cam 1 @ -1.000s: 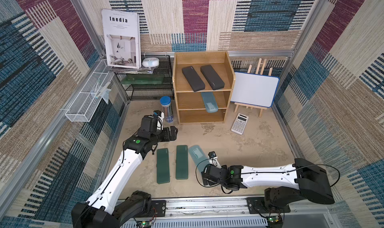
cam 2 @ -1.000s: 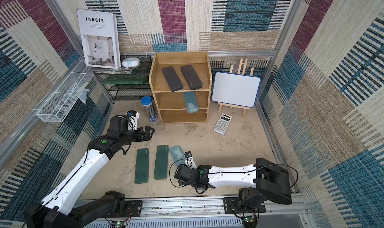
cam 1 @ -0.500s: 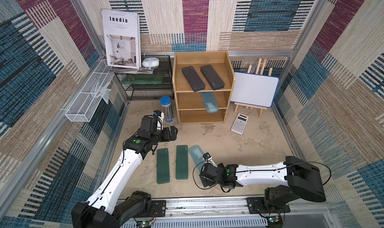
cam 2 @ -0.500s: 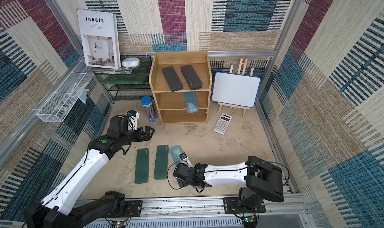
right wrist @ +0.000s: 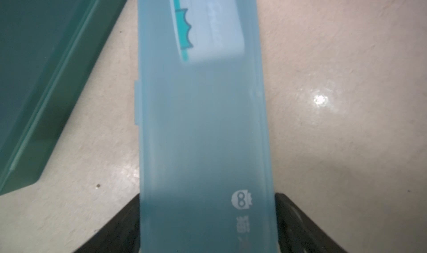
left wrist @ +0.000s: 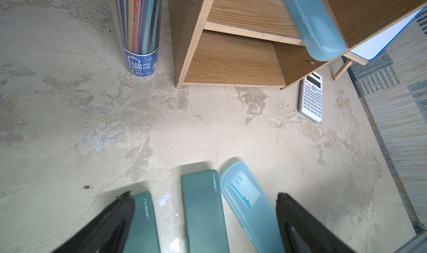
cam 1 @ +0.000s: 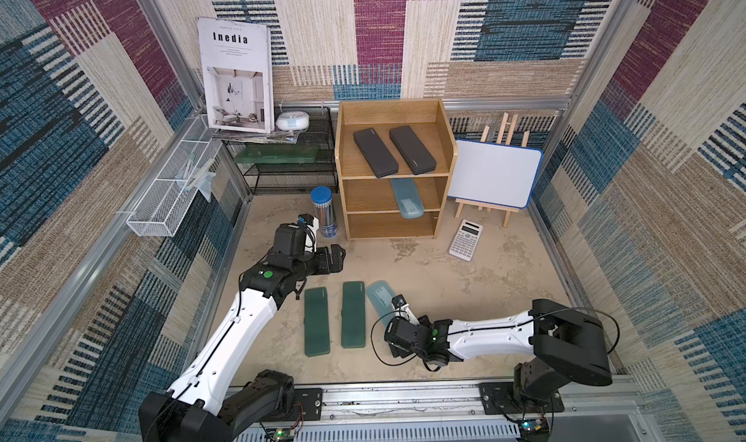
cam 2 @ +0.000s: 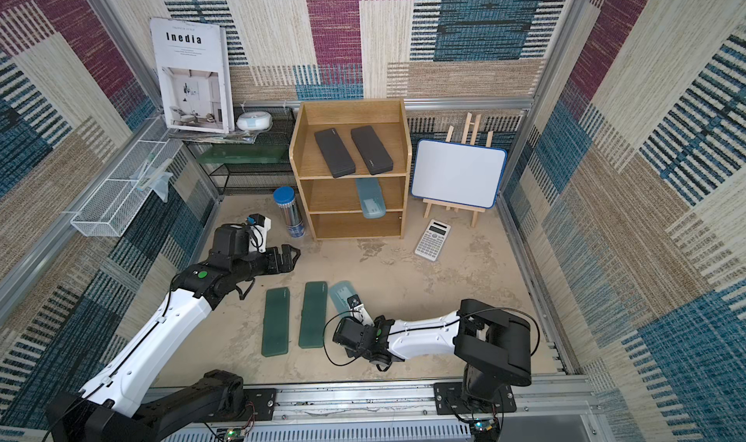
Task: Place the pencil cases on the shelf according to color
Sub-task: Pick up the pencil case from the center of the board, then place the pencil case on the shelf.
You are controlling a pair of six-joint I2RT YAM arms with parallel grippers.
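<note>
right gripper (right wrist: 207, 195): low over the table (cam 1: 464, 282) near its 6 o'clock edge. In both top views the wrist hid the jaws. In the right wrist view the two black fingers (right wrist: 115, 228) lay against both long edges of the light-blue case (right wrist: 203, 113), clamped on its near end.
light-blue case: lay flat on the table and ran out from between the fingers toward 11 o'clock in both top views (cam 1: 379, 298) (cam 2: 343, 296).
green cases: two lay flat and parallel, one (cam 1: 354, 314) just beside the light-blue case at its 9 o'clock but apart from it, the other (cam 1: 317, 321) further out toward 9 o'clock.
left gripper (left wrist: 204, 194): the fingers stood wide apart. It hung above the table at 11 o'clock of the green cases and 7 o'clock of the shelf (cam 1: 387, 224).
shelf: stood at 12 o'clock of the table against the back wall, its open front facing 6 o'clock.
top tier: held the two black cases (cam 1: 375, 152) (cam 1: 412, 150) side by side, both slanted with their far ends toward 11 o'clock.
middle tier: held a second light-blue case (cam 1: 407, 198) toward its 3 o'clock side, the near end jutting past the front edge.
pencil tube (cam 1: 324, 212): a clear tube with a blue lid, upright at 9 o'clock of the shelf's foot and packed with pencils.
calculator (cam 1: 466, 240): lay flat on the table at 4 o'clock of the shelf.
wire rack (cam 1: 290, 177): a black mesh rack at 9 o'clock of the shelf, with a flat green thing in its upper tier.
</note>
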